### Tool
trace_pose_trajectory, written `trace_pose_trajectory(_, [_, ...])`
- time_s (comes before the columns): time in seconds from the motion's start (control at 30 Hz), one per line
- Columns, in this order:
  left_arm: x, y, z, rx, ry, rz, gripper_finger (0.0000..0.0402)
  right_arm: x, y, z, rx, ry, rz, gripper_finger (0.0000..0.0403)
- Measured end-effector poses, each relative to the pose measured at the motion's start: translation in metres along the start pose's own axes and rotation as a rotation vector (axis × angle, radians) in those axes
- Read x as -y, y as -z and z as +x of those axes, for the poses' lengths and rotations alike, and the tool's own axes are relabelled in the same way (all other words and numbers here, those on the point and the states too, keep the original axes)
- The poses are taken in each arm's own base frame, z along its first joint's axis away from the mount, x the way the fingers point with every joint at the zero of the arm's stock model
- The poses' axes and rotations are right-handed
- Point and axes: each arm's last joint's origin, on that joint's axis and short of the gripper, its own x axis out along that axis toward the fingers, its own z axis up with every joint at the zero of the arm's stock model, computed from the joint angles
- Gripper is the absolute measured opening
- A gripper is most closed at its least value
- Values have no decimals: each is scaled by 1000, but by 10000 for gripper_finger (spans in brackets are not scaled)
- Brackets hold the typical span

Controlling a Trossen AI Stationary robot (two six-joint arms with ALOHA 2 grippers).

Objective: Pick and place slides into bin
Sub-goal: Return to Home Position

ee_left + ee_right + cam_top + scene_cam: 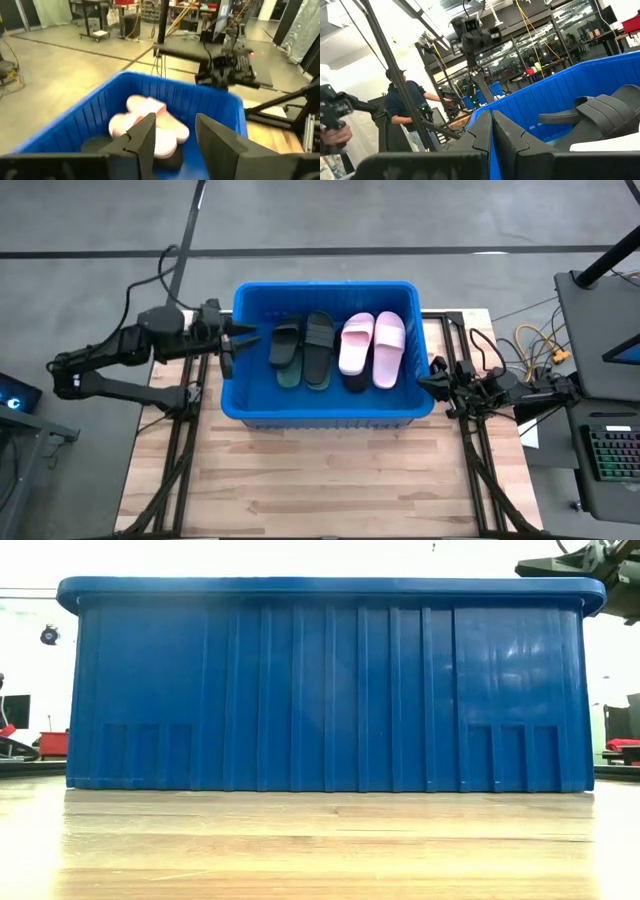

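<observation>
The blue bin (pixel 325 408) stands mid-table; its near wall fills the low view (pixel 320 690). Inside lie a black slide (pixel 285 345), a charcoal slide (pixel 319 340) and two pale pink slides (pixel 372 345), on top of other dark slides. The pink slides also show in the left wrist view (pixel 150 125). My left gripper (pixel 236 340) is open and empty just above the bin's left rim, fingers pointing into the bin (pixel 175 142). My right gripper (pixel 434 373) is shut beside the outside of the bin's right rim (pixel 490 132). My right gripper's shut fingers stand close against the outside of the bin's right rim (pixel 427 370); I cannot tell whether they touch it.
Bare wooden table (pixel 320 480) lies on the near side of the bin. A desk with a keyboard (pixel 610 450) and cables (pixel 535 345) stands to the right. A person (pixel 405 107) stands in the room beyond the table.
</observation>
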Motion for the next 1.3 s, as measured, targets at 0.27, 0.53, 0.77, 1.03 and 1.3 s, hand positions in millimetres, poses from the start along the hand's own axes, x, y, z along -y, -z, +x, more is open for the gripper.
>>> trace_pose_trajectory(0.27, [-6,57,-10,72,107,-173,80,1,0,0,7,23,37,8])
trace_pose_trajectory(0.53, [-13,99,-21,253,169,-205,28,1,0,0,9,29,87,8])
trace_pose_trajectory(0.77, [-18,119,-40,356,207,-211,3,1,-1,0,20,44,148,8])
trace_pose_trajectory(1.03, [-25,139,-60,438,223,-222,0,1,0,0,9,42,31,8])
trace_pose_trajectory(1.3, [-29,158,-70,521,227,-193,0,2,1,0,2,42,-95,8])
